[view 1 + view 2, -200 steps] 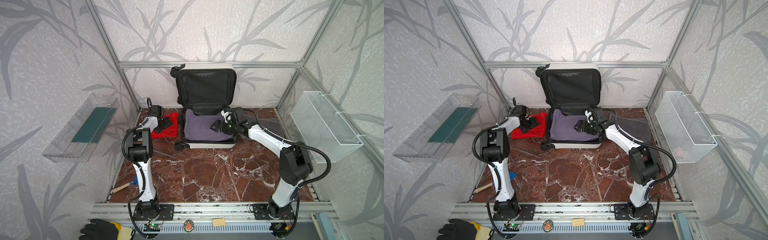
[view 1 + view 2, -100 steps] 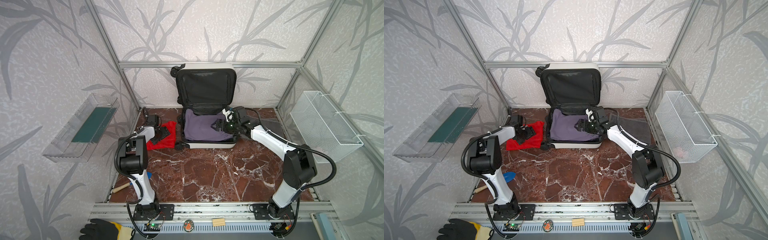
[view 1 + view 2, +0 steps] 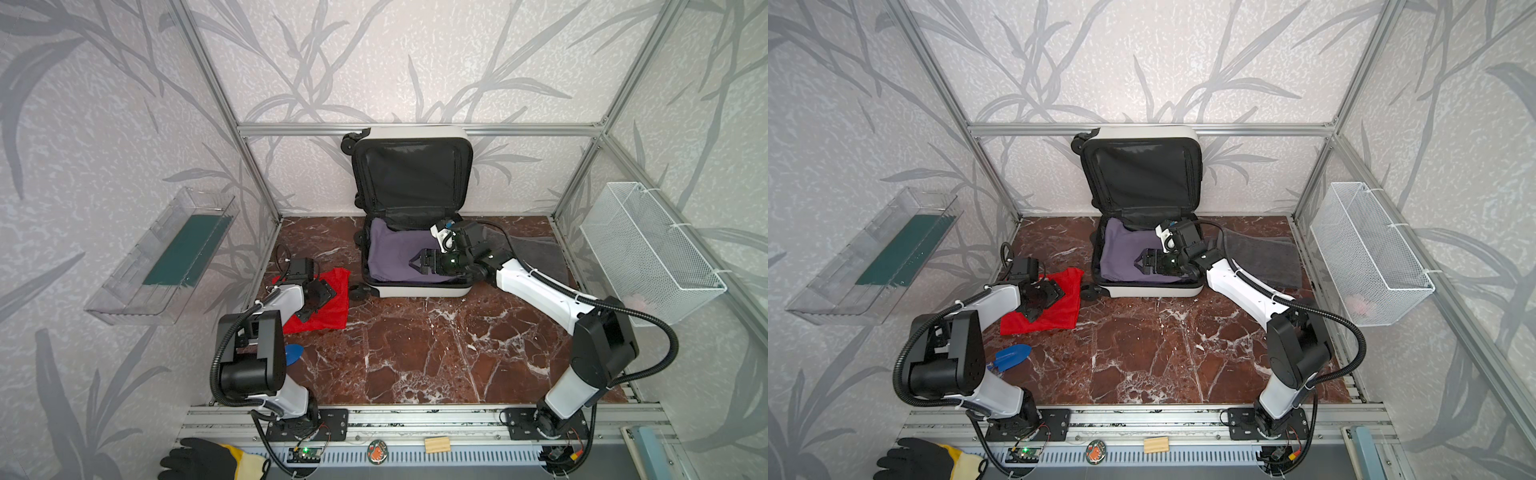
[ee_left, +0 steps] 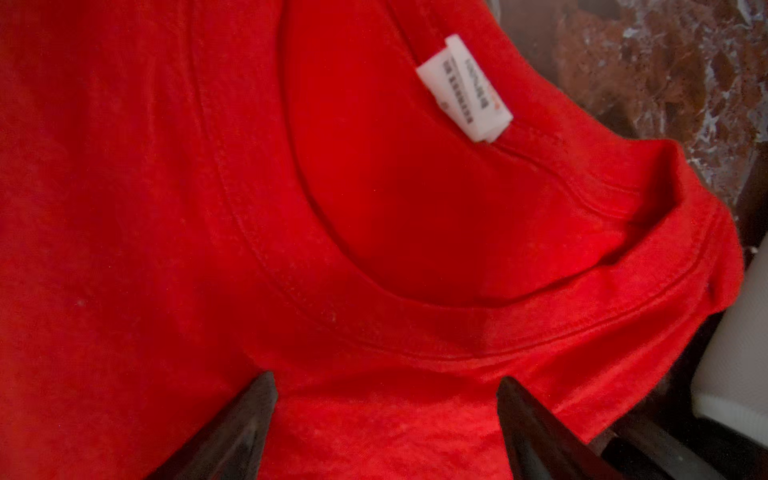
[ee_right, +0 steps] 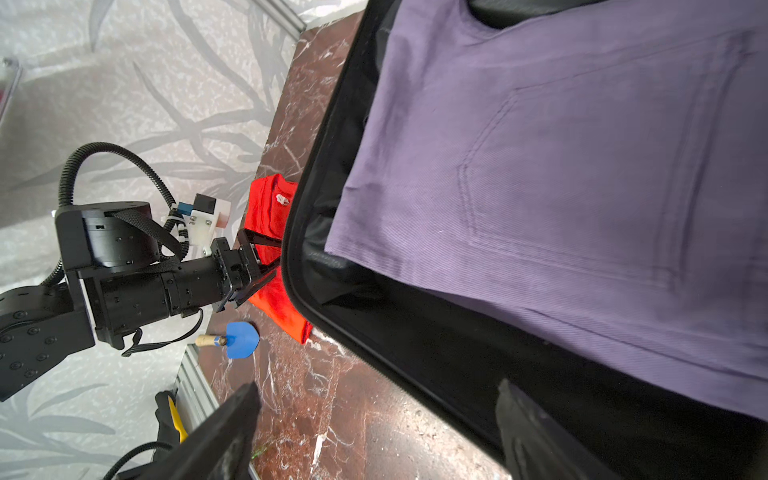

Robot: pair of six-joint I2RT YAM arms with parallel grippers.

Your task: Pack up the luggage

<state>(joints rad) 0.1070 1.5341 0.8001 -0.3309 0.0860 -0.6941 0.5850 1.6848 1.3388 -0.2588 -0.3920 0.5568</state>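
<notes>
Jaws: both pairs spread wide, holding nothing.
Left gripper [image 4: 386, 378]: low over red shirt [image 3: 334, 309], just beside the suitcase [image 3: 415, 291].
Suitcase: open at the back, lid upright.
Right gripper [image 3: 419, 266]: above purple garment [image 3: 390, 253] inside it.
Risk: pinching one layer could unfold the shirt, snagging the rim.

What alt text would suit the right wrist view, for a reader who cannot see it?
A folded purple garment lies inside the open suitcase, filling most of the picture. Beyond the suitcase's rim, the left gripper hangs open above a red T-shirt on the marble table, with a small blue trowel nearby.
</notes>
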